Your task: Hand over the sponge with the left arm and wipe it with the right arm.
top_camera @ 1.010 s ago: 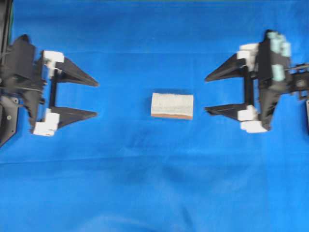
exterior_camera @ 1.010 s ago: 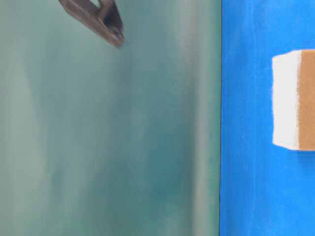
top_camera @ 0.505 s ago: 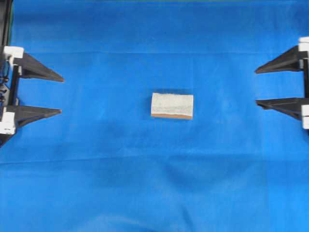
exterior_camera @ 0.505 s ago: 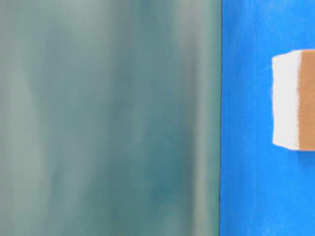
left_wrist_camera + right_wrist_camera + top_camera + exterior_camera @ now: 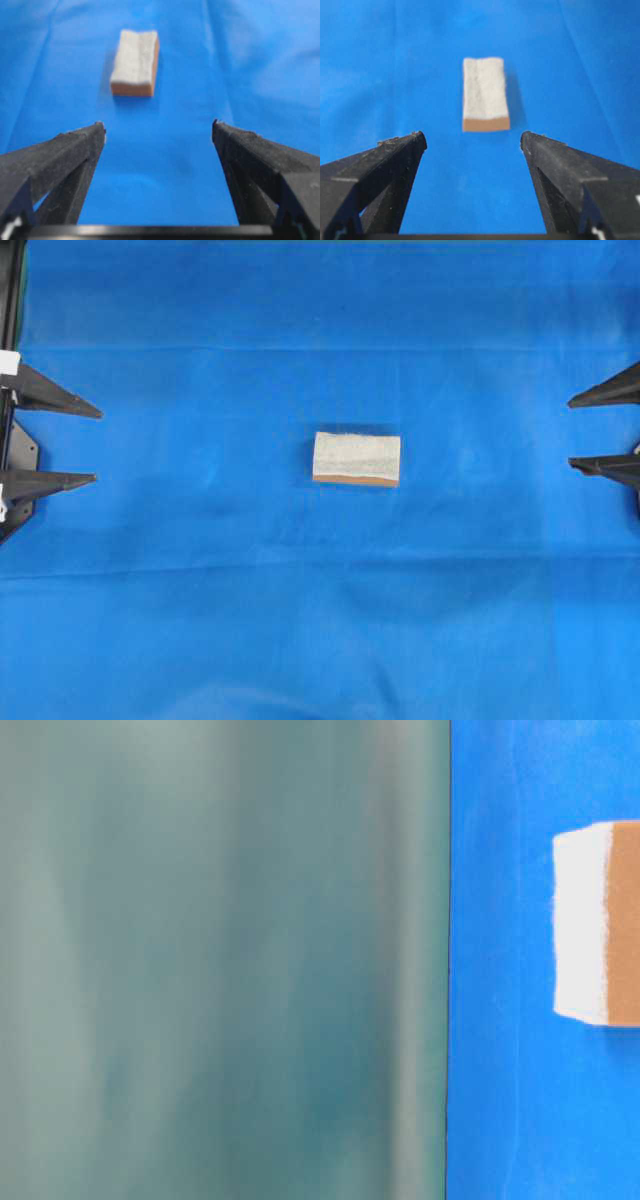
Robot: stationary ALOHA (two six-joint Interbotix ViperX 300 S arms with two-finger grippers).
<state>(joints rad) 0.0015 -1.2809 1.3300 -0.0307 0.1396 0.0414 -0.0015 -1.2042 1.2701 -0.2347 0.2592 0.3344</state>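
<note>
Blue cloth (image 5: 320, 620) covers the whole work surface, lightly creased, with faint fold lines running across it. Nothing else lies on it besides the sponge (image 5: 356, 458). In the table-level view a blurred grey-green backdrop (image 5: 220, 960) fills everything beyond the cloth's edge.

Sponge: lies flat near the middle of the cloth, well apart from all four edges. Pale fuzzy face up, thin orange-brown layer showing along its near long side in the overhead view. Long axis runs left to right, in line with the gap between the two arms. Nothing stands between it and either arm; bare cloth on both sides.

Left gripper (image 5: 94, 445): at the left edge of the cloth, only the two pointed black fingers and part of a white mount show in the overhead view. Jaws spread wide, tips pointing toward the sponge. Nothing between them. In its wrist view the sponge sits ahead, slightly left of the gap's centre, well clear of both fingertips (image 5: 97, 131).

Right gripper (image 5: 572, 432): at the right edge of the cloth, mostly out of the overhead view; two black finger tips show. Jaws likewise wide apart, holding nothing. In its wrist view the sponge lies end-on ahead, roughly centred in the gap, not touching either finger.

Both grippers are clear of the sponge.
</note>
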